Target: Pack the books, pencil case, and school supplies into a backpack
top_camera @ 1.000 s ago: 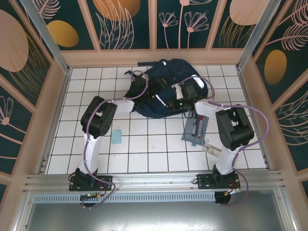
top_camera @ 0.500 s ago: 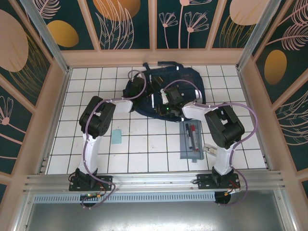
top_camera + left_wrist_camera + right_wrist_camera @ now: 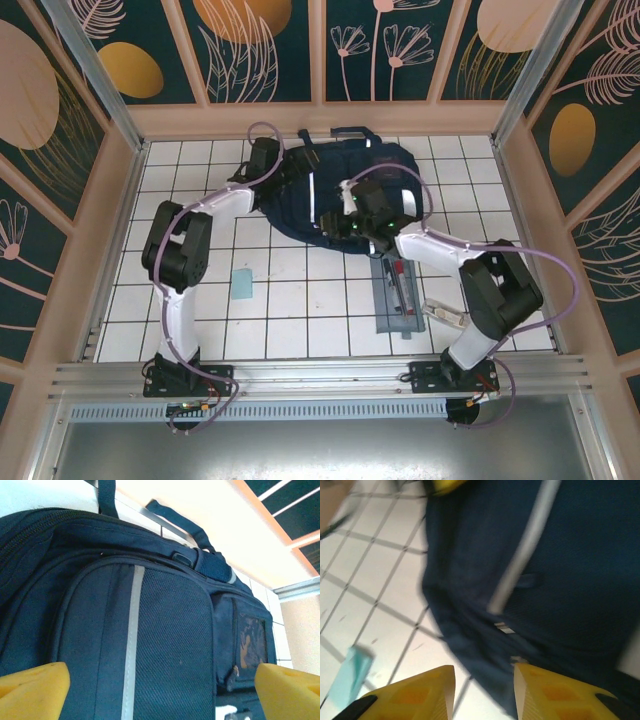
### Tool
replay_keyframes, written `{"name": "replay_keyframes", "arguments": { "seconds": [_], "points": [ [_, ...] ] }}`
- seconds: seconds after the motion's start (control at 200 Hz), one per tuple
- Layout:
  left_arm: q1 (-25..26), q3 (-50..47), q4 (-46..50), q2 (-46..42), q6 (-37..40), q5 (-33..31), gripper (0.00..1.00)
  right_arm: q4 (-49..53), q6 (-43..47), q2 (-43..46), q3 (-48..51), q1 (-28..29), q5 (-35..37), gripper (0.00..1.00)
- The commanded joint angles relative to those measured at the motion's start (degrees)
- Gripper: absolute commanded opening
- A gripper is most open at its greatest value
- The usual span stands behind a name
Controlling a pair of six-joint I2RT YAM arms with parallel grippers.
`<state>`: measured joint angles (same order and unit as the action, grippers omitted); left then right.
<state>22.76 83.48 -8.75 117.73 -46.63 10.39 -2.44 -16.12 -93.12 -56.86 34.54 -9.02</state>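
The navy backpack [image 3: 375,172] lies at the far middle of the tiled floor, white stripes up. My left gripper [image 3: 290,168] sits at its far-left side. In the left wrist view the gripper [image 3: 160,695] is wide open, with the backpack's mesh pocket [image 3: 170,645] between the yellow fingertips [image 3: 30,690]. My right gripper [image 3: 338,213] hovers over the bag's near edge. It is open [image 3: 484,690] and straddles the hem [image 3: 470,645]. The grey-blue pencil case [image 3: 397,296], with a red and a black pen, lies near the right arm. A light-blue flat piece [image 3: 241,283] and a whitish oblong [image 3: 445,314] lie loose.
The pink back wall [image 3: 320,118] runs close behind the backpack, and side walls close in the floor. The light-blue piece [image 3: 350,675] also shows at the lower left of the right wrist view. Open tiles [image 3: 310,310] lie between the two arm bases.
My left gripper has moved farther back and left along the backpack. The right arm's elbow has swung right. The backpack has spread out flatter.
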Motion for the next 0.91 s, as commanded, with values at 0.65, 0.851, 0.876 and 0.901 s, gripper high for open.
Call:
{"name": "replay_keyframes", "arguments": {
  "seconds": [0.65,0.851,0.876,0.901],
  "points": [
    [15.8,-7.6,26.5,-6.9,7.0,-9.5,0.67,6.4,-11.6,-5.9,5.1,-24.6,6.2,0.66],
    [16.1,-6.8,27.2,-4.0,7.3,-9.3,0.53,4.3,-12.8,-6.8,6.9,-24.5,5.2,0.66],
    [16.2,-6.8,27.1,-4.0,7.3,-9.5,0.52,4.4,-12.8,-6.9,6.9,-24.5,5.2,0.66],
    [16.3,-6.8,27.1,-4.0,7.3,-9.6,0.51,4.3,-12.8,-7.0,6.9,-24.5,5.2,0.66]
  ]
}}
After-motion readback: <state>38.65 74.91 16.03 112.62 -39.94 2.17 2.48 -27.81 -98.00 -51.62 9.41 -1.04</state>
